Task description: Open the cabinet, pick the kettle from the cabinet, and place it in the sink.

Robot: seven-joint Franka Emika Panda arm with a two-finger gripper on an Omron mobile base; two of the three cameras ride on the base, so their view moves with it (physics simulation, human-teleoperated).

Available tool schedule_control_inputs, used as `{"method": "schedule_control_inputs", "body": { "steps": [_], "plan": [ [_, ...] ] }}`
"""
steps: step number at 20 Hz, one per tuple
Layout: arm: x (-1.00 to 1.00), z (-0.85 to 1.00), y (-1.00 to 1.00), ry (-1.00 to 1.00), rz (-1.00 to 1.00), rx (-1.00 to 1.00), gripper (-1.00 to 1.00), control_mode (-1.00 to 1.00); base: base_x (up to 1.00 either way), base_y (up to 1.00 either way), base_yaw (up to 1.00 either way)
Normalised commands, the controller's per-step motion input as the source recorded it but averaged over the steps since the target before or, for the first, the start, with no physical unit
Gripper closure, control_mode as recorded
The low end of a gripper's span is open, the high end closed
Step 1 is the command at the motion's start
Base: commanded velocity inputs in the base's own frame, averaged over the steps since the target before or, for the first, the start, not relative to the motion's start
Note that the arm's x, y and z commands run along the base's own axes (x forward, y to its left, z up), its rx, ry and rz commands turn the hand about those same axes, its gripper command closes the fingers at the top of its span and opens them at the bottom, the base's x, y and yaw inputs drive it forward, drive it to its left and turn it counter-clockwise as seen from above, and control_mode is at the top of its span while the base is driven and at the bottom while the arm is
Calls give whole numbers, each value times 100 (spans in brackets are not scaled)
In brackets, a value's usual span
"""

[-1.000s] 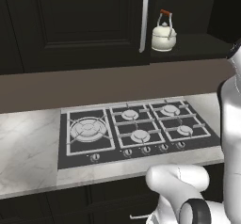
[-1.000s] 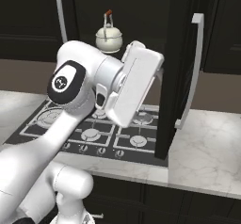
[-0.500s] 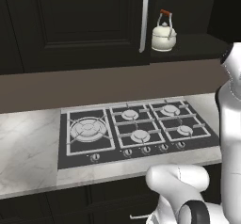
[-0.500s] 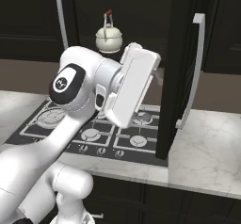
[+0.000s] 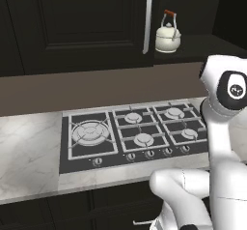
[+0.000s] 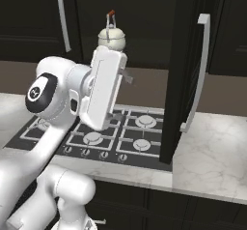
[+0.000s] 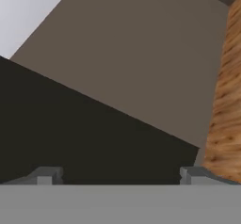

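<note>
Left of the black gas hob [image 5: 130, 135] and above it, one closed black-brown raised-panel cabinet door [image 5: 77, 21] with vertical silver bar handle. Above the hob's right half, squat cream-white kettle [image 6: 111, 37] with reddish wooden grip, standing upright on the exposed cabinet shelf, untouched. Right of the hob, second door [image 6: 185, 69] swung open for access. Gripper [image 7: 120, 175]: jaws spread wide, empty, presumably ready for the kettle.

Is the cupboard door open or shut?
Open. The cabinet door swings out over the counter, and the kettle sits in plain sight on its shelf.
</note>
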Motion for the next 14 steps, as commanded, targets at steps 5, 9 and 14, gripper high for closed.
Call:
{"method": "schedule_control_inputs", "body": {
  "steps": [5, 9, 14],
  "plan": [
    [-6, 18, 67, 17, 11, -16, -100, -100, 0, 0, 0],
    [-13, 31, 48, 30, 21, -17, -100, -100, 0, 0, 0],
    [-13, 29, 51, 32, 23, -21, -100, -100, 0, 0, 0]
  ]
}}
